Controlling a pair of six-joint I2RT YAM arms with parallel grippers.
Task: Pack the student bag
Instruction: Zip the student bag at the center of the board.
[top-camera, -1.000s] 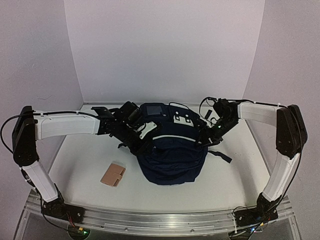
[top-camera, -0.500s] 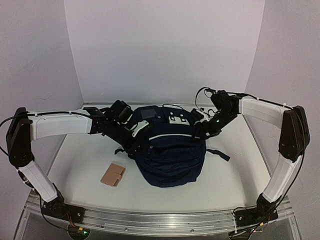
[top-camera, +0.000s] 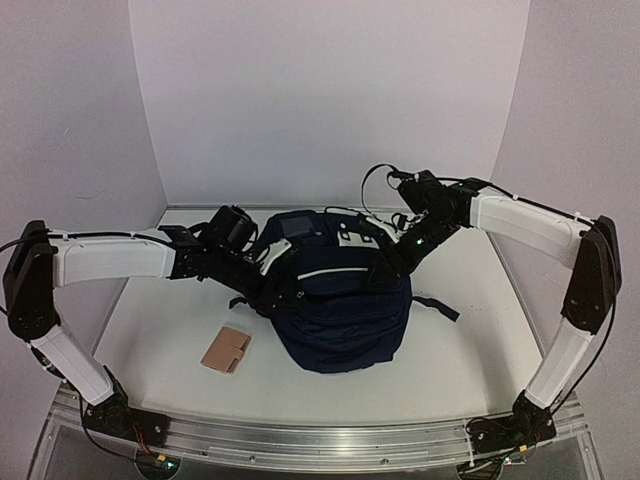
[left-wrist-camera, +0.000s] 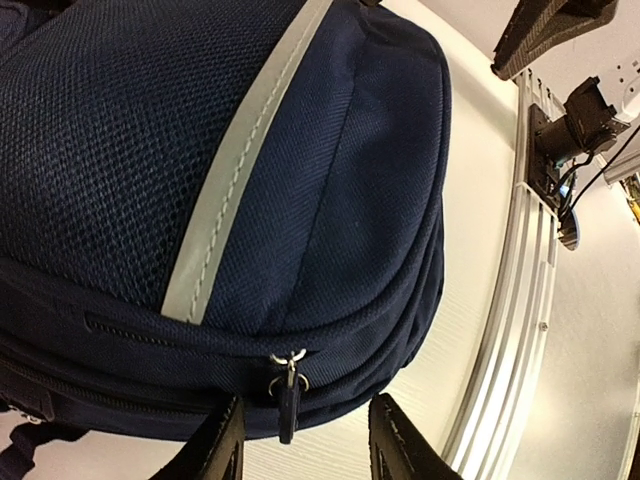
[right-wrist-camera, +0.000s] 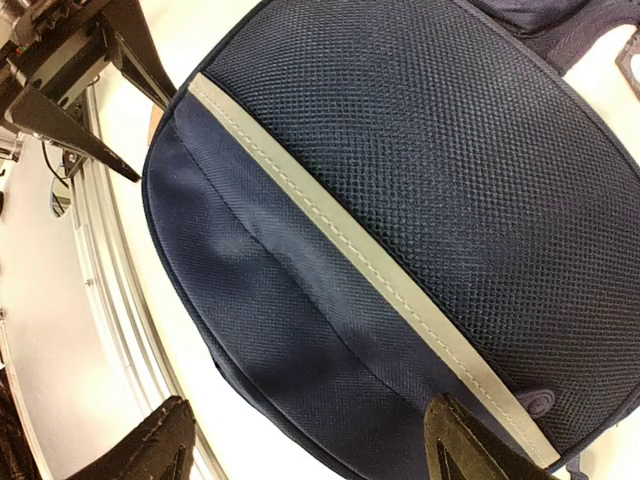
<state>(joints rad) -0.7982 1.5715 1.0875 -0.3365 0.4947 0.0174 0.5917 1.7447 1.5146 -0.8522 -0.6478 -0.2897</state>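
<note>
A large dark navy fabric backpack (top-camera: 340, 310) lies flat near the middle of the white counter (top-camera: 150, 330), between the two arms. Its rounded end points toward the near edge and its top toward the back wall. A pale grey strip (top-camera: 340, 270) runs across its mesh front, and a white patch (top-camera: 357, 237) sits near its top. A black strap (top-camera: 437, 307) trails onto the counter on its right side.

The left claw (left-wrist-camera: 305, 450) is at the backpack's left flank, low against the side seam. Its fingers (left-wrist-camera: 225, 450) are spread apart, and a small metal zipper pull (left-wrist-camera: 288, 395) hangs in the gap between them, pinched by neither. In the overhead view this claw (top-camera: 278, 275) is just at the backpack's upper left edge.

The right claw (right-wrist-camera: 310, 450) hangs above the backpack's mesh front with its fingers (right-wrist-camera: 165, 445) spread wide, gripping nothing. From overhead it (top-camera: 385, 258) is over the upper right part of the backpack, close to the white patch.

A small flat tan folded piece (top-camera: 226, 349) lies on the counter to the left of the backpack, nearer the front edge and clear of it. A metal rail (top-camera: 300, 440) borders the counter's near side.
</note>
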